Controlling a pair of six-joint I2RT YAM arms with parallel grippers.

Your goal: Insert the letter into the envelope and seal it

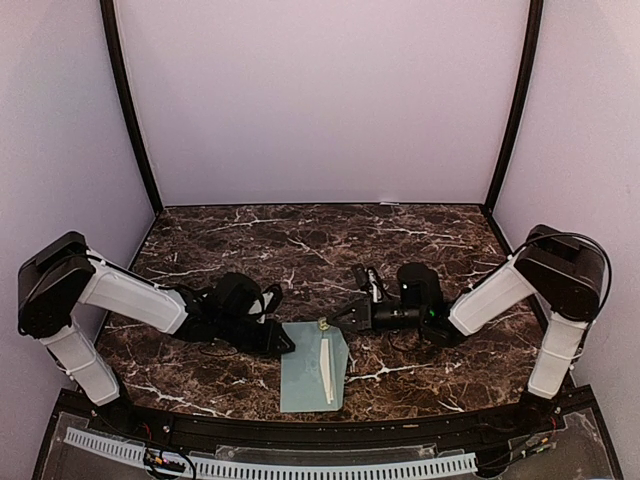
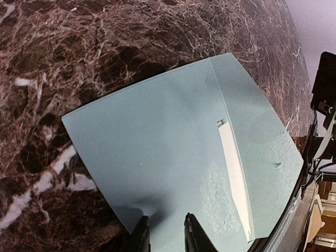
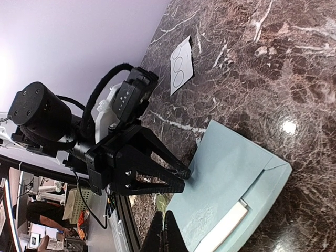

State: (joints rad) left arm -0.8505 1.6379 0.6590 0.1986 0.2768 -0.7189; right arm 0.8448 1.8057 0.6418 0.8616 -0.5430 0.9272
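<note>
Dark brown marble tabletop [image 1: 300, 250] with white veins fills the scene. Left gripper [image 2: 165, 233], jaws a narrow gap apart, rests its tips near a corner of the pale blue-green paper envelope [image 1: 305, 375]. Right gripper [image 3: 164, 231], clenched tight, sits at its far edge. The envelope lies flat by the table's near edge, with a strip of off-white paper letter [image 2: 233, 168] showing at its flap.
</note>
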